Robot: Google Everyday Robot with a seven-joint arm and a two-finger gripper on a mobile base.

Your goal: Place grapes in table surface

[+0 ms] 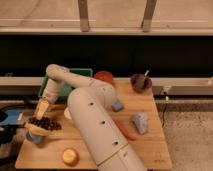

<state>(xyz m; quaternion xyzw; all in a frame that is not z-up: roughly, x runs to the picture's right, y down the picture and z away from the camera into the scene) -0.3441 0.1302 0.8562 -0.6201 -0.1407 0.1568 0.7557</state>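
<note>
The grapes (pixel 45 123), a dark purple-red bunch, lie at the left edge of the tan wooden table surface (pixel 150 150). They seem to lie against a yellow banana (pixel 36 131). My gripper (pixel 42 108) hangs from the arm that reaches over from the bottom of the view. It is just above the far end of the grapes, close to them or touching. The large white arm link (pixel 97 130) crosses the middle of the table and hides most of the white cup (pixel 66 114).
A green tray (pixel 67 90) stands at the back left and a red bowl (pixel 104 76) beside it. A maroon bowl (pixel 140 82) holding a utensil is at the back right. A carrot (pixel 125 131), a blue-grey object (pixel 140 123) and a yellow-orange fruit (pixel 70 156) lie on the table.
</note>
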